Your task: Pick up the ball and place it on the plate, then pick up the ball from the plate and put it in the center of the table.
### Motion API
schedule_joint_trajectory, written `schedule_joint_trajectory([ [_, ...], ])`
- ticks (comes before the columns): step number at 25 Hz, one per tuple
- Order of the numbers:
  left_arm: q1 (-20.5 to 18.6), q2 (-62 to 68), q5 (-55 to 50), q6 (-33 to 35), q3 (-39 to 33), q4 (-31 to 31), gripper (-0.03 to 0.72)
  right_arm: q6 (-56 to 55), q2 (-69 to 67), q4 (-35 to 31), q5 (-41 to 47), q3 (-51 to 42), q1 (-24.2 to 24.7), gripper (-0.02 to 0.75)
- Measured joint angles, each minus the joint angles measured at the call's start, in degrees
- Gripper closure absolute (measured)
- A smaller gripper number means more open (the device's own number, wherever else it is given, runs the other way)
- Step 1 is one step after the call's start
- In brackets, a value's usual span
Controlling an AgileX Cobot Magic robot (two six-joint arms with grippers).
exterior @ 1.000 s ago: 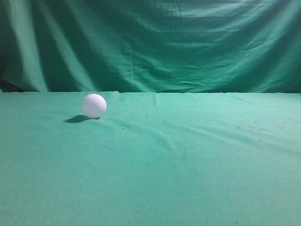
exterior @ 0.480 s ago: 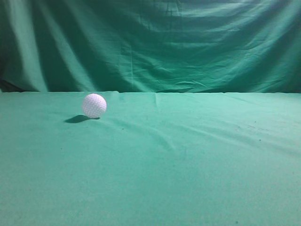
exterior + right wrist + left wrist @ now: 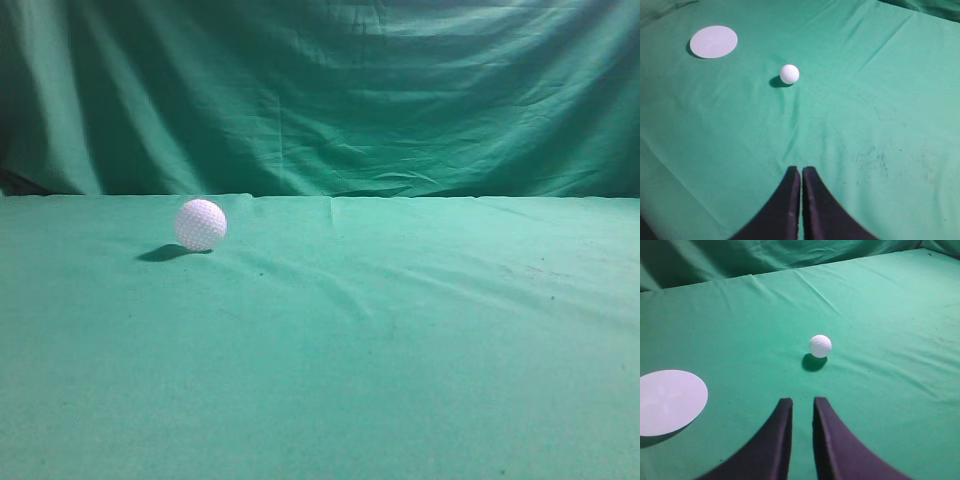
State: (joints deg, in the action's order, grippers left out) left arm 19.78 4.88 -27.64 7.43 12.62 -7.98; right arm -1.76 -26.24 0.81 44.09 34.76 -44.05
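Observation:
The white dimpled ball (image 3: pixel 200 224) rests on the teal-green table (image 3: pixel 380 340), left of the middle in the exterior view. It also shows in the left wrist view (image 3: pixel 820 346) and the right wrist view (image 3: pixel 789 74). The plate, a flat white disc, lies on the cloth at the left of the left wrist view (image 3: pixel 667 402) and at the top left of the right wrist view (image 3: pixel 713 41); it is empty. My left gripper (image 3: pixel 803 401) hangs short of the ball, jaws slightly parted and empty. My right gripper (image 3: pixel 801 170) is shut and empty, well back from the ball. Neither gripper shows in the exterior view.
A draped green cloth backdrop (image 3: pixel 320 90) hangs behind the table. The table cloth has shallow wrinkles and a few dark specks (image 3: pixel 875 157) on the right side.

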Motion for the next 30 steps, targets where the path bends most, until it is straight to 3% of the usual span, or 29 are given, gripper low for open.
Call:
schedule_joint_trajectory([
  [8, 0.0, 0.0, 0.88, 0.0, 0.0, 0.13, 0.62, -1.1, 6.3, -4.57, -10.75, -13.85, 0.0, 0.738],
  [14, 0.0, 0.0, 0.88, 0.0, 0.0, 0.13, 0.62, -2.41, 6.3, -9.95, -23.12, -16.87, 0.0, 0.738],
  [20, 0.0, 0.0, 0.92, 0.0, 0.0, 0.13, 0.62, -1.99, 6.3, -10.02, -23.34, -16.96, 0.0, 0.738],
  [30, 0.0, 0.0, 0.92, 0.0, 0.0, 0.13, 0.62, 0.93, 6.3, -1.04, -21.28, -16.96, 0.72, 0.738],
])
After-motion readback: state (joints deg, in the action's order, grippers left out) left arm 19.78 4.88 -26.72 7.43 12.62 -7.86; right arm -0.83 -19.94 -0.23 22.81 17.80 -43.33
